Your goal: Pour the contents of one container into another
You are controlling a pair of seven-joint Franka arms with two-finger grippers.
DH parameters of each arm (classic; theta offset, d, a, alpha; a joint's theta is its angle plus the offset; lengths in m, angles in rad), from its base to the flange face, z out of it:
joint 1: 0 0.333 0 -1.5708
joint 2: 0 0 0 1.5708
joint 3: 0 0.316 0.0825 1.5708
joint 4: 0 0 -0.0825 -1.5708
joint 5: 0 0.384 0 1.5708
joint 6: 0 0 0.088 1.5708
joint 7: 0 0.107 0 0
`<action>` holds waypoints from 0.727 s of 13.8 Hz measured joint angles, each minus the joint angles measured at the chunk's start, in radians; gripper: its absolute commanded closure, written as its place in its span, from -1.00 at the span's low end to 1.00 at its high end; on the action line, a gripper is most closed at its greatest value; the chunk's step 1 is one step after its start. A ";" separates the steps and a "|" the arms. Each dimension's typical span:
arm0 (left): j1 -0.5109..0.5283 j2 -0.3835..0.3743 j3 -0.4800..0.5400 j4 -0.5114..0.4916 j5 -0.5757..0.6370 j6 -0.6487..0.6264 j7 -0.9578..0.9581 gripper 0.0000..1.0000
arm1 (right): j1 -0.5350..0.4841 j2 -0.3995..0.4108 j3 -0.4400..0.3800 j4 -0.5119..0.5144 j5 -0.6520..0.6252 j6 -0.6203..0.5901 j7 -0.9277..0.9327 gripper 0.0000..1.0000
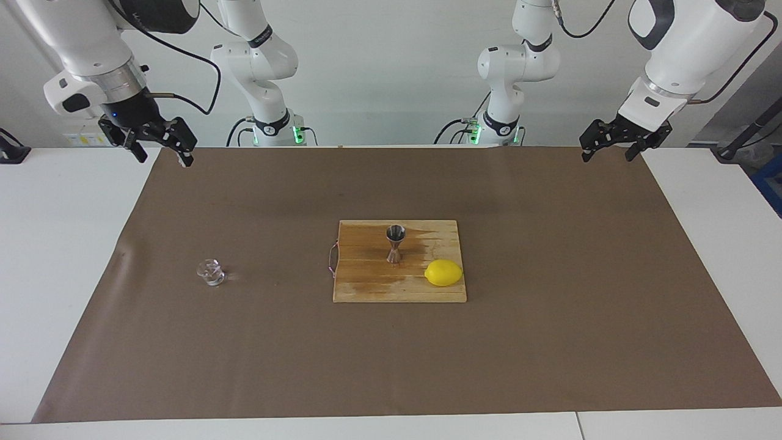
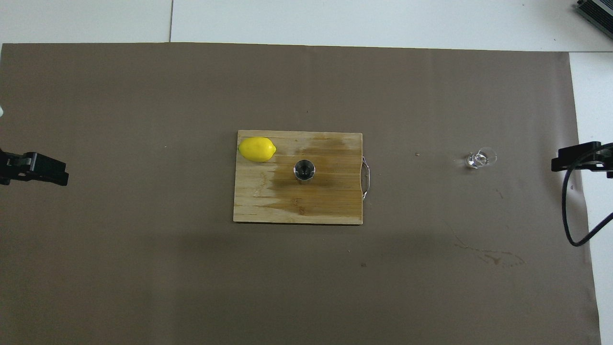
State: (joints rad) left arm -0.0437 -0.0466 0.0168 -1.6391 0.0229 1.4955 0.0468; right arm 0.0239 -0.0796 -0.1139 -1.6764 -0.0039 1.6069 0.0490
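The small clear glass tumbler (image 1: pixel 211 272) stands upright on the brown mat toward the right arm's end of the table; it also shows in the overhead view (image 2: pixel 480 158). The steel hourglass jigger (image 1: pixel 395 244) stands upright in the middle of the wooden cutting board (image 1: pixel 366 287), and shows from above in the overhead view (image 2: pixel 304 171). My right gripper (image 1: pixel 165 160) hangs open and empty high over the middle of the mat's edge on its own side, well apart from the glass. My left gripper (image 1: pixel 607 157) hangs open and empty high over the middle of the mat's opposite edge. Both arms wait.
A yellow lemon (image 1: pixel 443 272) lies on the board beside the jigger, toward the left arm's end. The board (image 2: pixel 258 206) has a dark wet patch and a wire handle. The brown mat (image 1: pixel 550 342) covers most of the white table. A black cable (image 2: pixel 570 211) hangs by the right gripper.
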 measured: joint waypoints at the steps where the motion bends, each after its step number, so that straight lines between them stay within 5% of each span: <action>1: 0.000 0.000 0.000 0.000 0.000 0.000 0.000 -1.00 | 0.000 0.000 0.000 0.000 0.000 0.000 0.000 -1.00; 10: 0.000 0.000 0.000 0.000 0.000 0.000 0.000 -1.00 | 0.003 0.000 0.006 -0.001 -0.002 0.000 -0.052 -1.00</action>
State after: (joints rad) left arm -0.0437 -0.0466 0.0168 -1.6391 0.0229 1.4955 0.0468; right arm 0.0267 -0.0796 -0.1077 -1.6775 -0.0063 1.6070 -0.0026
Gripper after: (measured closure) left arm 0.000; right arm 0.000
